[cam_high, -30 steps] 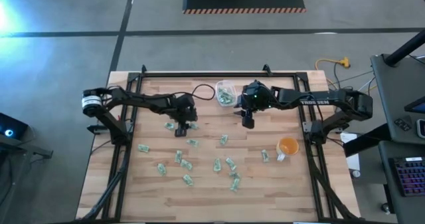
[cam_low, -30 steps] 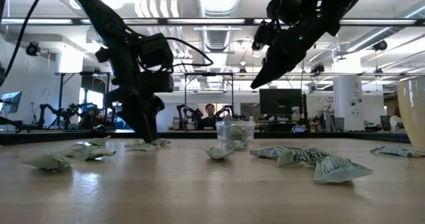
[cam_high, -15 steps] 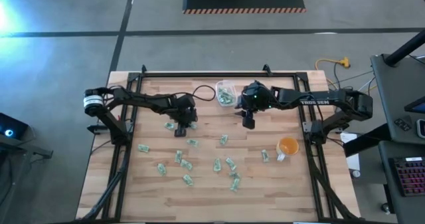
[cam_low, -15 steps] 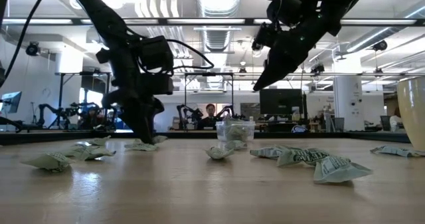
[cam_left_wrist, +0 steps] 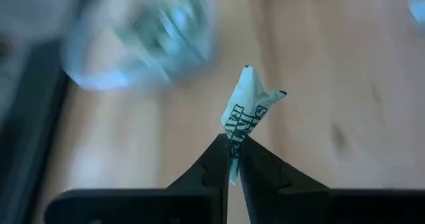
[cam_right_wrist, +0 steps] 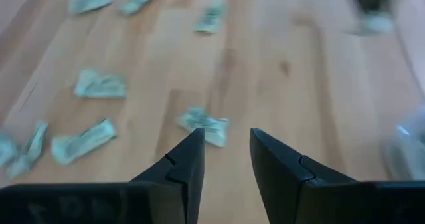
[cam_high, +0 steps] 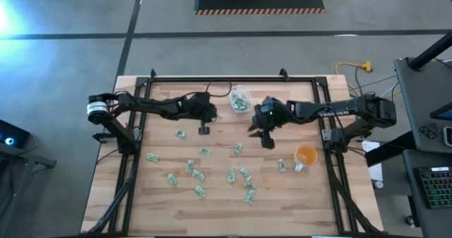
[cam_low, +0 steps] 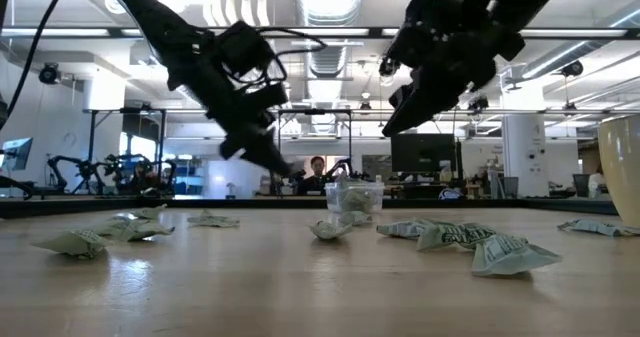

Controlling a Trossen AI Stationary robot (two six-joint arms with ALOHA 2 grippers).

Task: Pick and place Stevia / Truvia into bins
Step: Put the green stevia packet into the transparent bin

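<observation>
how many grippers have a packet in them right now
1: the left gripper, raised near the clear tub, pinches one packet. The right gripper is open and empty.

The pale, light-brown wooden plank counter (cam_high: pixel 176 203) shows faint grain lines and sits in a black metal frame (cam_high: pixel 134 153); scattered over it are small flat green-and-white sweetener packets (cam_high: pixel 198 174), and the one pinched in the left wrist view (cam_left_wrist: pixel 247 111) is pale mint-white with dark green lettering. The small clear see-through plastic tub (cam_high: pixel 240 99) shows green and white through its walls; the small round orange cup (cam_high: pixel 306 155) is a bright orange; both arms are black, the left one's base end carrying a white band (cam_high: pixel 94 108).
</observation>
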